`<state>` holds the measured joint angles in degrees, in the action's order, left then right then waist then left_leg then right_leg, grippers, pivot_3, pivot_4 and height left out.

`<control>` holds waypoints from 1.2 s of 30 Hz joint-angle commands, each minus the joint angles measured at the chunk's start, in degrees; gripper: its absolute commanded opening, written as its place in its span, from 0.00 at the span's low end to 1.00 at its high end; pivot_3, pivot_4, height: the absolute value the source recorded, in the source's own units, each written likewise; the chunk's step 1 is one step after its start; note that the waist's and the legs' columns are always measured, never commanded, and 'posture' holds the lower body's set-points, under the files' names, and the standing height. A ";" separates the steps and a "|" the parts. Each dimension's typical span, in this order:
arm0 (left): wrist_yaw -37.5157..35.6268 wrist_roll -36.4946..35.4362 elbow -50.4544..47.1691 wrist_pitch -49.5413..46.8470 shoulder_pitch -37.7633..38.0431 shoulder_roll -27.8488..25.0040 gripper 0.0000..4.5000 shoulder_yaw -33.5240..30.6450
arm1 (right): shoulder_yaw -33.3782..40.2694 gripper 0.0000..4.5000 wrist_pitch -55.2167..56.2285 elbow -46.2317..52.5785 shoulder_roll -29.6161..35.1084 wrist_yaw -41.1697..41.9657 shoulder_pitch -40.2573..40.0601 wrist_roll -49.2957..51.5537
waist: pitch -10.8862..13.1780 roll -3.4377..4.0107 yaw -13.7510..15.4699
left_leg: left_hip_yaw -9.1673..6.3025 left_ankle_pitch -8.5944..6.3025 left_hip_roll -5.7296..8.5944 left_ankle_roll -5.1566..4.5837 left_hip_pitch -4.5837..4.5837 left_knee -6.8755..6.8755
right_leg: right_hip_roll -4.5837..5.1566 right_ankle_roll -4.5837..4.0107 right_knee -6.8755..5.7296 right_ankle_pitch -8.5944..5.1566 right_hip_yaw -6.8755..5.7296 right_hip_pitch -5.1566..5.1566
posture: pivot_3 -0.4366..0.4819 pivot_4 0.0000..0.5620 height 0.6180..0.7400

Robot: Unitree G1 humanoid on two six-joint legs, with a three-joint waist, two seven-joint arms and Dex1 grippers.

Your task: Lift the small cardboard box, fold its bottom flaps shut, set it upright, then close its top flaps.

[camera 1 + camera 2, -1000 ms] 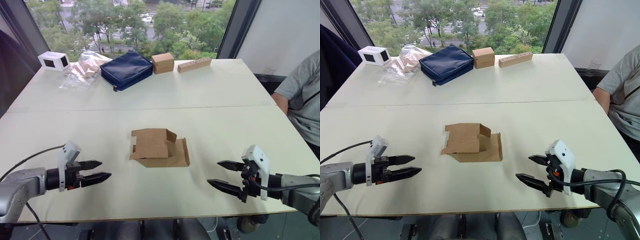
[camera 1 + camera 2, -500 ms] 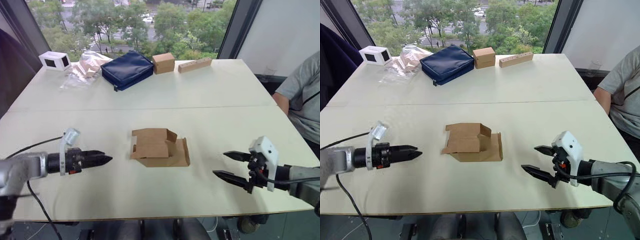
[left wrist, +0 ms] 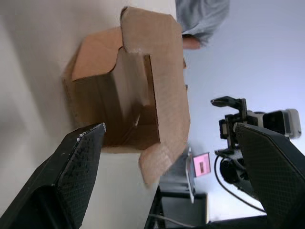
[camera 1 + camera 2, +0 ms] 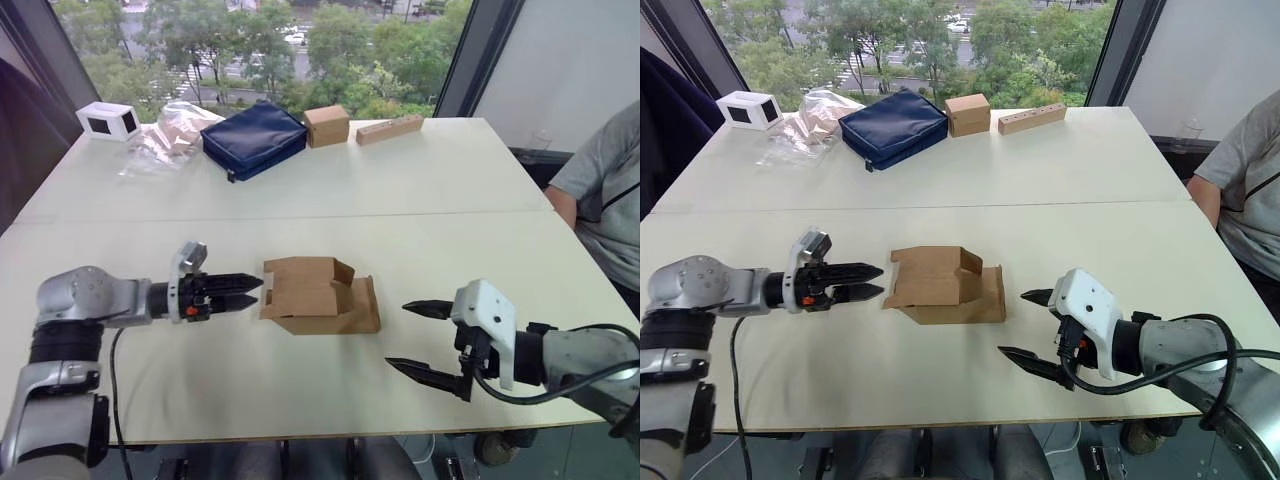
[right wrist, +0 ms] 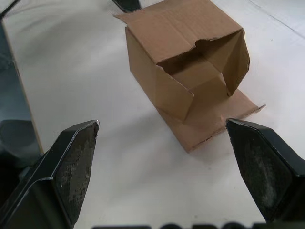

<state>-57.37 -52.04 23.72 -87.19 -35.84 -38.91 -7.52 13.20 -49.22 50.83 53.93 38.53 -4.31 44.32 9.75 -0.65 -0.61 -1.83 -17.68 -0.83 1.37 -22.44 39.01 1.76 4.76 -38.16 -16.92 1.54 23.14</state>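
Left eye view: small cardboard box point(image 4: 318, 296) on side — left gripper point(image 4: 248, 291) jaws wide open, right gripper point(image 4: 412, 338) jaws spread.

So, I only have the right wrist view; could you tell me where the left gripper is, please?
Observer: The left gripper is level with the box, at its left end, fingers open, just short of it.
Operator: Is that end open?
Observer: Yes, the left wrist view looks straight inside; its flaps stand out.
Operator: Anyone nearby?
Observer: A person in grey sits at the table's right edge.
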 commanded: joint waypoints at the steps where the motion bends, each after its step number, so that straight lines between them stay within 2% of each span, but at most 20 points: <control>1: -2.28 -0.16 0.58 -0.50 -2.62 0.59 0.99 1.08 | 1.91 0.99 -1.48 3.26 -0.27 -2.41 -0.75 2.42 | 0.00 0.00 -0.03 | 0.01 0.00 -0.01 0.00 0.00 -0.01 | -0.01 0.00 0.00 0.00 0.00 0.02 | 0.48 0.27 1.00; 10: -3.65 3.88 4.87 3.43 -8.31 6.93 0.99 6.29 | 7.01 0.99 -7.38 3.43 3.14 -7.34 4.27 13.36 | 0.00 -0.01 0.07 | 0.00 0.02 0.03 0.04 -0.01 0.00 | 0.02 0.00 0.01 0.00 0.00 -0.02 | 0.48 0.27 1.00; 15: -4.05 4.53 6.82 4.14 -10.44 9.95 0.99 6.12 | 7.84 0.99 -8.93 2.80 4.28 -10.82 6.20 17.23 | 0.00 -0.01 0.05 | 0.01 0.02 0.03 0.03 -0.01 0.01 | 0.01 0.00 0.01 0.00 0.00 -0.02 | 0.48 0.27 1.00; 20: -5.05 5.33 7.02 4.64 -11.06 10.64 0.99 6.41 | 7.31 0.99 -9.32 3.30 4.51 -13.74 6.33 19.17 | 0.00 -0.01 -0.06 | 0.00 0.02 0.02 0.03 -0.02 0.00 | 0.00 0.00 0.00 0.00 0.01 0.00 | 0.48 0.27 1.00; 24: -5.50 5.83 5.71 5.18 -10.26 10.74 0.78 7.30 | 7.23 1.00 -8.78 3.59 4.28 -15.02 5.06 18.76 | 0.00 -0.01 0.01 | 0.00 0.02 0.01 0.03 -0.02 0.00 | -0.01 0.00 0.00 0.00 0.01 0.00 | 0.48 0.27 1.00; 28: -6.10 6.55 4.00 5.90 -9.16 10.65 0.41 8.60 | 7.06 1.00 -8.08 3.39 4.18 -15.27 4.46 18.17 | 0.00 -0.01 0.11 | 0.01 0.02 0.02 0.04 -0.03 0.01 | 0.00 0.00 0.00 0.00 0.01 -0.01 | 0.48 0.27 1.00; 31: -5.71 6.91 3.40 6.73 -8.39 11.27 0.18 8.84 | 6.62 1.00 -7.24 3.33 3.84 -15.04 3.39 16.87 | 0.00 -0.01 0.06 | 0.01 0.02 0.02 0.04 -0.03 0.00 | 0.00 0.00 0.00 0.00 0.02 -0.01 | 0.48 0.27 1.00; 32: -5.42 6.88 3.46 6.76 -8.23 11.66 0.05 8.69 | 6.32 1.00 -6.84 3.42 3.58 -14.86 2.70 16.06 | 0.00 -0.01 0.06 | 0.00 0.02 0.01 0.04 -0.03 0.01 | 0.00 0.00 0.00 0.00 0.02 0.00 | 0.48 0.27 1.00; 33: -5.30 6.82 3.47 6.70 -8.08 11.93 0.01 8.59 | 6.10 1.00 -6.35 3.52 3.35 -14.68 1.95 15.30 | 0.00 -0.01 0.14 | 0.00 0.02 0.01 0.03 -0.03 0.00 | 0.00 0.00 0.00 0.00 0.02 0.00 | 0.48 0.27 1.00; 36: -5.24 6.58 4.09 6.37 -8.08 12.41 0.01 7.78 | 5.87 1.00 -4.76 3.53 2.95 -13.76 -0.16 13.38 | 0.00 -0.01 0.12 | 0.01 0.02 0.02 0.04 -0.04 0.01 | 0.00 0.00 0.01 0.00 0.02 -0.01 | 0.48 0.27 1.00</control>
<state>-62.34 -45.11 28.61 -80.74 -43.70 -26.40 1.33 18.42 -55.83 53.23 57.29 24.16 -4.20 58.91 9.75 -0.66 -0.49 -1.82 -17.66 -0.81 1.41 -22.48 39.01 1.76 4.76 -38.15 -16.92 1.56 23.13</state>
